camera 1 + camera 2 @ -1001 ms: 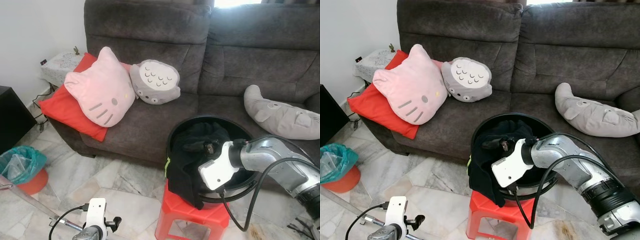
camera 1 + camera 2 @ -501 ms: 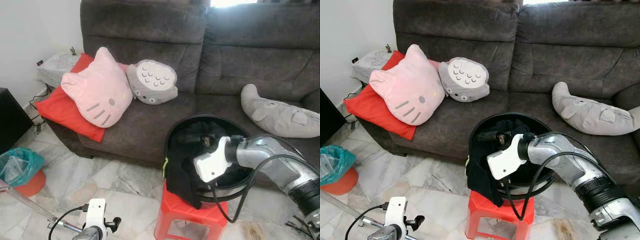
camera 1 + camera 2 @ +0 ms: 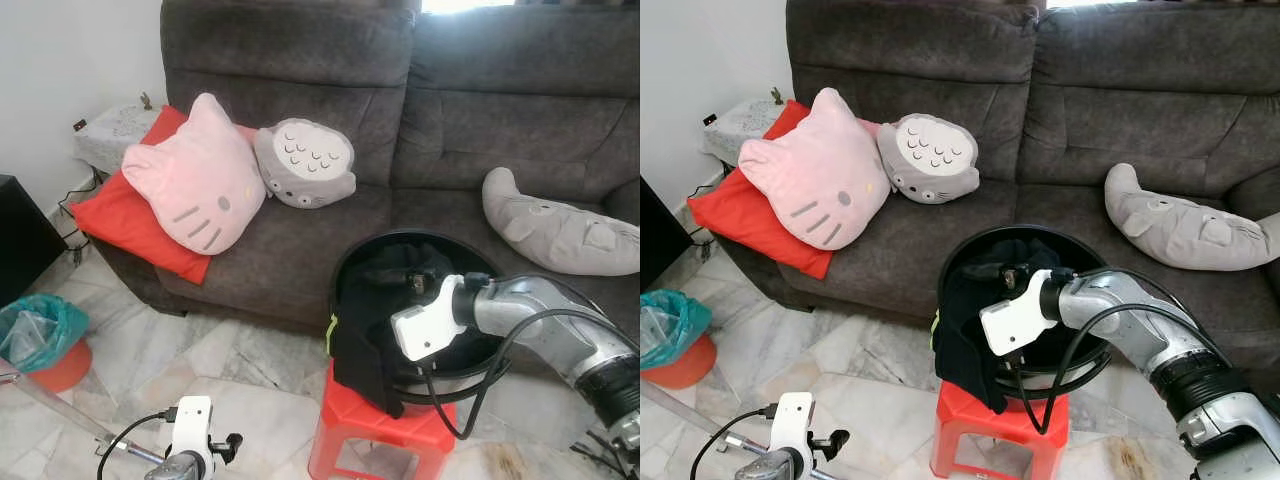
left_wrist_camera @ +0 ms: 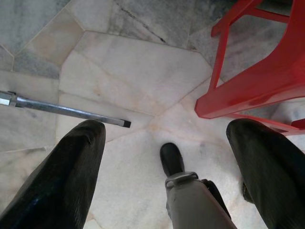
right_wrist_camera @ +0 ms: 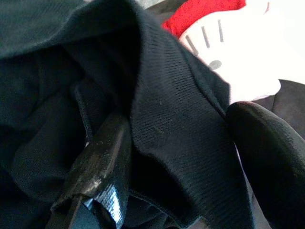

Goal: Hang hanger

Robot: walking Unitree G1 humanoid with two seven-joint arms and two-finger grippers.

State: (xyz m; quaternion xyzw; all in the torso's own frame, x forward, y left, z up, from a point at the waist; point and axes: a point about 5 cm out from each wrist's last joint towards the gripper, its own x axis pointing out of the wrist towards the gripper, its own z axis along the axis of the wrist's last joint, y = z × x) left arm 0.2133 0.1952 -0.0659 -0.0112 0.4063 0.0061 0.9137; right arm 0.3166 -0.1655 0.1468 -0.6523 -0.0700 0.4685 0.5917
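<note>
A black round basket (image 3: 400, 237) stands on a red plastic stool (image 3: 365, 442) in front of the sofa, stuffed with black clothes. One black garment (image 3: 362, 345) hangs over the basket's front rim. My right gripper (image 3: 408, 284) reaches into the basket from the right. In the right wrist view its fingers (image 5: 102, 157) stand apart on either side of a raised fold of the black garment (image 5: 183, 167); the gripper (image 5: 181, 119) is open. No hanger can be made out among the cloth. My left gripper (image 4: 167, 129) hangs open over the marble floor beside the stool.
A dark grey sofa (image 3: 300, 240) carries a pink cat cushion (image 3: 195, 175), a grey owl-like cushion (image 3: 305, 165), a red cushion (image 3: 115, 220) and a grey plush (image 3: 560, 225). A teal-lined bin (image 3: 40, 335) and a metal rod (image 4: 62, 109) are on the floor at left.
The camera has shifted a little. My right gripper pushed further into the basket's clothes, then drew back slightly to the right. The left arm has stayed put.
</note>
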